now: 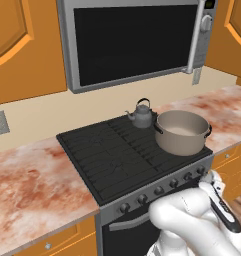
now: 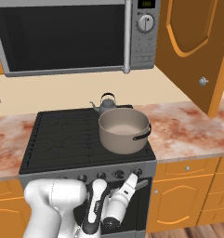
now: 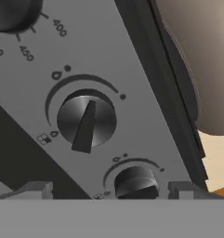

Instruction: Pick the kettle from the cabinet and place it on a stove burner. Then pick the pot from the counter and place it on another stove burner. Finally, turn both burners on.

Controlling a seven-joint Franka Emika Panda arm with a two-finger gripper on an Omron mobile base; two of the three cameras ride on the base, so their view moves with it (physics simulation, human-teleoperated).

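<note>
The small grey kettle (image 1: 142,114) (image 2: 106,103) stands on the back right stove burner (image 1: 134,127). In front of it, the wide grey-beige pot (image 1: 182,131) (image 2: 124,130) sits on the front right burner. My gripper (image 1: 209,175) (image 2: 134,176) (image 3: 108,190) is low at the stove's steel front, open and holding nothing. In the hand view its fingertips (image 3: 35,189) stand far apart, just below two dark knobs. One knob (image 3: 85,120) is centred, and another (image 3: 135,182) lies between the tips. The pot's wall (image 3: 197,60) shows at the upper right. The cabinet shows in both base views.
A microwave (image 1: 134,40) (image 2: 71,37) hangs above the black cooktop (image 1: 104,152) (image 2: 62,135). An orange arched cabinet door (image 2: 192,51) stands open to the right. Marbled counter (image 1: 32,185) (image 2: 187,125) flanks the stove, with orange drawers (image 2: 187,195) below.
</note>
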